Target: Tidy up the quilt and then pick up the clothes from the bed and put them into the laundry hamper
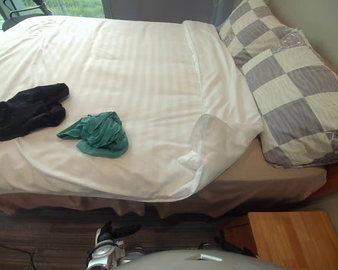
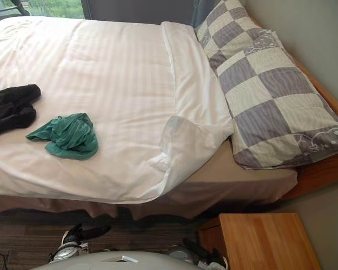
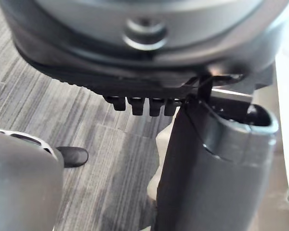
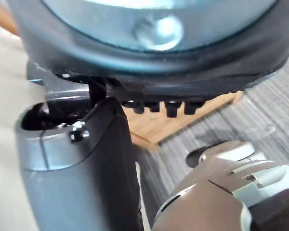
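The white quilt (image 1: 118, 95) covers the bed, and its near corner by the pillows (image 1: 214, 140) is folded back on itself, baring the tan sheet (image 1: 270, 174). Two garments lie on the quilt toward the left: a crumpled green one (image 1: 98, 134) and a black one (image 1: 25, 111) at the bed's left edge. My left hand (image 1: 110, 233) hangs low beside the bed over the carpet, fingers (image 3: 139, 105) relaxed and holding nothing. My right hand (image 2: 201, 252) hangs low by the nightstand, its fingers (image 4: 159, 107) also relaxed and empty.
Two grey-and-cream checked pillows (image 1: 293, 95) lie at the head of the bed on the right. A wooden nightstand (image 1: 293, 239) stands close to my right side. Striped dark carpet (image 1: 39, 236) runs along the bed's near edge.
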### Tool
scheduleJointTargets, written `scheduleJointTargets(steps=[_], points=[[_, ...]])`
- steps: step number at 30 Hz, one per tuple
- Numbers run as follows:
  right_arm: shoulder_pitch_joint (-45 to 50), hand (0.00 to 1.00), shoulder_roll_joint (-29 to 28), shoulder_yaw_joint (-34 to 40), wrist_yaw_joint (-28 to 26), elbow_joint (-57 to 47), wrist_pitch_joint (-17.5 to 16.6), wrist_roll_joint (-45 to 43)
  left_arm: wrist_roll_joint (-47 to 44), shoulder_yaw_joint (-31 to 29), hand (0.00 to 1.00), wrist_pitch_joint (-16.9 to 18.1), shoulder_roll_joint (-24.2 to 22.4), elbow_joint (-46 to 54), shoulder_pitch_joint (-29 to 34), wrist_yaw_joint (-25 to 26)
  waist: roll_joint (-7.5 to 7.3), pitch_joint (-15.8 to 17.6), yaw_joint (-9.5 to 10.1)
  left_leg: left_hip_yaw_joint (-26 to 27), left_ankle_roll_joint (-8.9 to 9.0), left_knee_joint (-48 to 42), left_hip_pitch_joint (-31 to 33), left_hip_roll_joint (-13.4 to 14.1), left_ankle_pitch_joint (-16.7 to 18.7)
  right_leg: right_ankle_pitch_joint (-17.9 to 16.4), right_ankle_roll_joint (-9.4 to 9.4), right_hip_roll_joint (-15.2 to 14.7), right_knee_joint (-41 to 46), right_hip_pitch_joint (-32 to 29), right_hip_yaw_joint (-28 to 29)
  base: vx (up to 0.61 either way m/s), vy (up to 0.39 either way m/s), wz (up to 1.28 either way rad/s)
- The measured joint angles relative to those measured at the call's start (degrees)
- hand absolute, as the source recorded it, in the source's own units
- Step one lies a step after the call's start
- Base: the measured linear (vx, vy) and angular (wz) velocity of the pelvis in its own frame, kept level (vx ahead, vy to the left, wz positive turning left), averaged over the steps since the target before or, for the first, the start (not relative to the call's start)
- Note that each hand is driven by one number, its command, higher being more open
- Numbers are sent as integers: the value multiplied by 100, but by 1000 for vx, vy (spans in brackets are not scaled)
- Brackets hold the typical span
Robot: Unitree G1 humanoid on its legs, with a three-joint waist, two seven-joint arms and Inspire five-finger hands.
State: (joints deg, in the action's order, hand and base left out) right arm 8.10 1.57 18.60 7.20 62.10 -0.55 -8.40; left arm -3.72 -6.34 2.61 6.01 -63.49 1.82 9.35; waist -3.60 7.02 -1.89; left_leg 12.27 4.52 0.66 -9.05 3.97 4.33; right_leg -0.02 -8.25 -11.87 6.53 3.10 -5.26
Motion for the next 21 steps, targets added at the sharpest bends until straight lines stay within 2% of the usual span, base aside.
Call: scheduleJointTargets(steps=[1,4,8,12,16,21], points=[[-10,100,-15,2,-37,1,1,-154,-15,311,100,-70,45,-24,-28,-22,-7,-22,-58,102,12,193,-64,22,-89,-2,3,70,61,-94,130,-71,-32,-41],[-41,100,-136,209,58,-4,22,-272,-17,553,100,-30,-37,-18,-41,11,-88,-46,-178,148,46,283,-55,97,-150,-9,12,230,116,-213,453,-66,-47,-19],[-34,100,-192,427,213,-6,114,-350,-43,564,100,-21,-91,-20,-144,26,-208,-64,-151,138,155,445,-136,214,-281,-146,179,376,127,-204,563,-61,-89,-4],[-119,100,-46,1121,360,-337,147,-431,-124,447,100,-28,-158,-22,-163,153,-279,-72,-180,149,275,448,-141,269,-340,-376,101,440,141,-229,698,-87,-87,-7],[-114,100,485,1421,670,-1435,157,-440,-249,180,100,-43,-229,-97,-137,186,-265,-93,-286,162,276,449,-137,249,-352,-412,70,443,124,-267,790,-49,-24,-7],[-271,100,776,1403,867,-2883,139,-316,-243,95,100,-106,-202,-114,-137,271,-293,-167,-311,182,225,447,-138,233,-386,-321,1,441,38,-246,845,8,4,-3]])
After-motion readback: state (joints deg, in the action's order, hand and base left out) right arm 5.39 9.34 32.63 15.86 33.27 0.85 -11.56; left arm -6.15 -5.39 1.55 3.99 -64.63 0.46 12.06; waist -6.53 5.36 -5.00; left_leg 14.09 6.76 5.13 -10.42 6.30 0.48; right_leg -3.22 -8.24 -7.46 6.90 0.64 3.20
